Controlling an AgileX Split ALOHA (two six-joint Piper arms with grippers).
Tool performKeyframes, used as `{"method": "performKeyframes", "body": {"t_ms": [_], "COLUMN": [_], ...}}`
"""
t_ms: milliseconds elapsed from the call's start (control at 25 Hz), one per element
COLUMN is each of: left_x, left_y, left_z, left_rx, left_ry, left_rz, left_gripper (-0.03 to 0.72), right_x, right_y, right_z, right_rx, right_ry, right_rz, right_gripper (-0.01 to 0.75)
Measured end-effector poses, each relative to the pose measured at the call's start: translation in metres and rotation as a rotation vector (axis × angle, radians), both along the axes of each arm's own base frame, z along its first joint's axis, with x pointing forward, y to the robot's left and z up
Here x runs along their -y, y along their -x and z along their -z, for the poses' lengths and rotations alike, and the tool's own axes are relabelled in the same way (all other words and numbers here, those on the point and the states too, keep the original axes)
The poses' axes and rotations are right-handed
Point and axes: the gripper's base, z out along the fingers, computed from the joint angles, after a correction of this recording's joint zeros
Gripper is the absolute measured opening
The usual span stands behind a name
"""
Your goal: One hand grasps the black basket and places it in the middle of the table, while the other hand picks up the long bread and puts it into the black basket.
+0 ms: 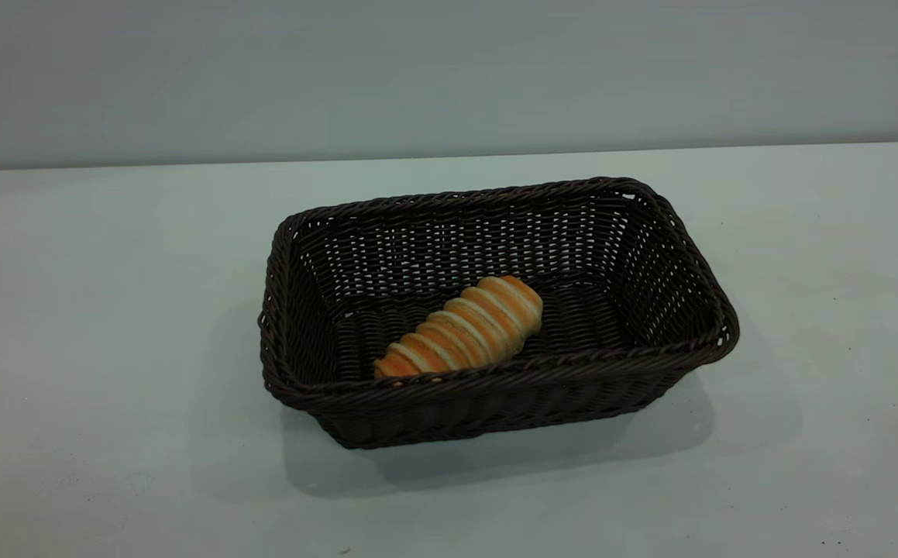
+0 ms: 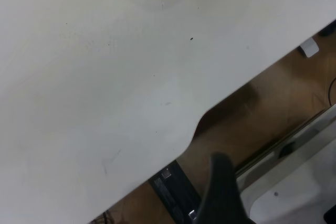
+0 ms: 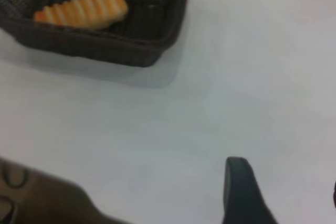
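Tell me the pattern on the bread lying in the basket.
The elongated golden-orange ridged bread roll carries pale cream crosswise stripes, clearest in the exterior view.

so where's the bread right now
The bread lies inside the basket near the middle of the table in the exterior view, slanted on the basket's floor against the near wall; neither arm shows there.

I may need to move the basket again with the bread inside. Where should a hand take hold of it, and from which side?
Grip the braided rim of the black basket, best at the middle of a short end wall, coming from above so one finger goes inside and one outside. The sides flare outward and are openwork, so the rim is the firmest edge. The long bread lies diagonally on the floor, away from the end walls.
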Motion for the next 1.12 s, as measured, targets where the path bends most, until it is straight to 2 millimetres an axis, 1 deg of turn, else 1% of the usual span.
{"method": "performKeyframes", "body": {"t_ms": [120,320,400,480,760,1120], "left_x": [-0.002,-0.011,-0.014,-0.016,-0.017,-0.017], "left_y": [-0.001,-0.003,0.0,0.007,0.04,0.041], "left_z": [0.0,0.0,-0.001,-0.002,-0.002,-0.001], "left_rx": [0.0,0.009,0.033,0.081,0.299,0.301], "left_ry": [0.0,0.004,0.012,0.027,0.094,0.095], "left_rz": [-0.087,-0.381,-0.479,-0.537,-0.558,-0.558], "left_gripper": [0.591,0.591,0.591,0.591,0.591,0.591], "right_x": [-0.001,-0.001,-0.001,-0.001,-0.001,-0.001], "right_y": [0.0,0.0,0.0,0.0,0.0,0.0], "right_z": [0.0,0.0,0.0,0.0,0.0,0.0], "right_rx": [0.0,-0.001,-0.001,-0.001,-0.001,-0.001], "right_ry": [0.0,0.0,-0.001,-0.001,-0.002,-0.002], "right_rz": [0.078,0.093,0.093,0.092,0.092,0.092], "right_gripper": [0.419,0.402,0.396,0.388,0.363,0.314]}}
